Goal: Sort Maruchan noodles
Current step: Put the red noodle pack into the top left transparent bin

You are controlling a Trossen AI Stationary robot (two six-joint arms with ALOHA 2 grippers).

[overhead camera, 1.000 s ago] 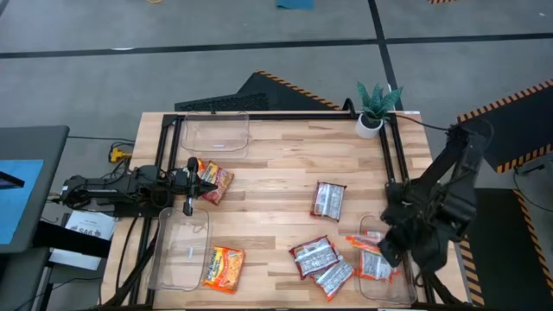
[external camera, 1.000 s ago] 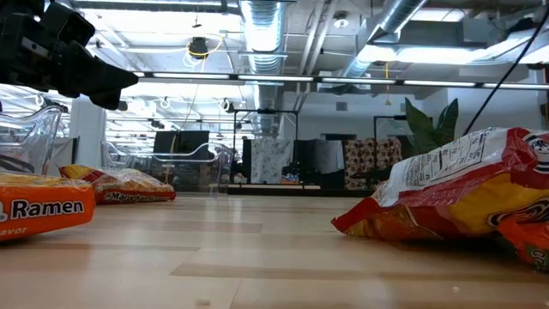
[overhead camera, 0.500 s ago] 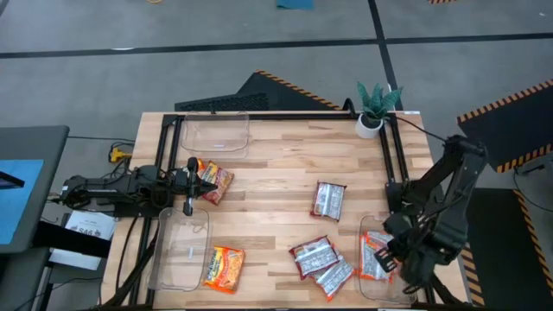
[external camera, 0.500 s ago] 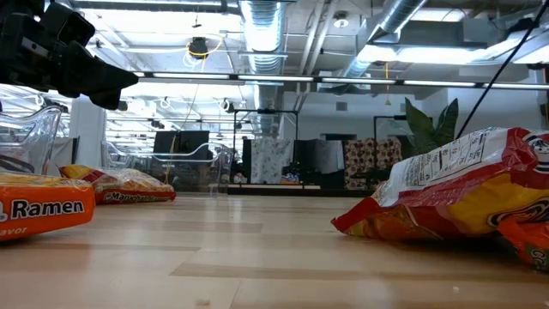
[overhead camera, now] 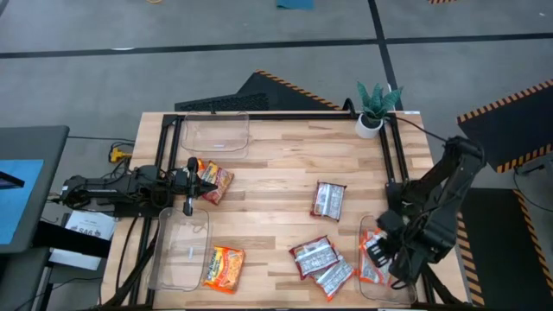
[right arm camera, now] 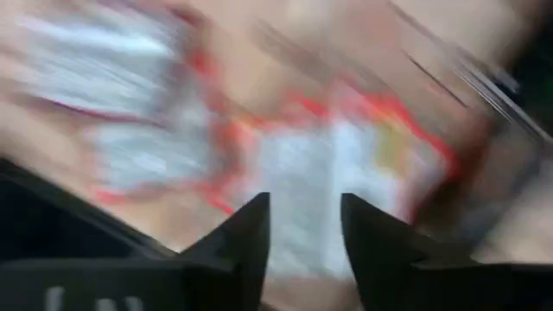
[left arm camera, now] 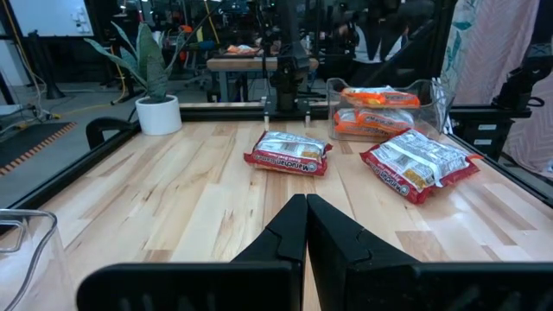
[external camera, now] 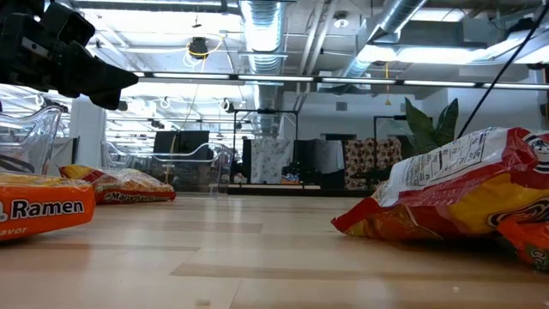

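Observation:
Maruchan noodle packets lie about the wooden table. An orange one is beside my left gripper, which hangs shut above the table's left side and touches nothing. Another orange packet lies near the front. One silver-white packet lies alone at mid-table, and two more lie side by side near the front. My right gripper hovers open over the clear near-right bin. A silver-white packet with a red edge lies below its fingers.
Two more clear bins stand on the left, one at the far edge and one near the front. A potted plant sits at the far right corner. A black frame rims the table.
My right arm has come down a little over the near-right bin. The packet that stood on edge at its fingers above the bin's far end no longer shows there; packets lie flat in the bin.

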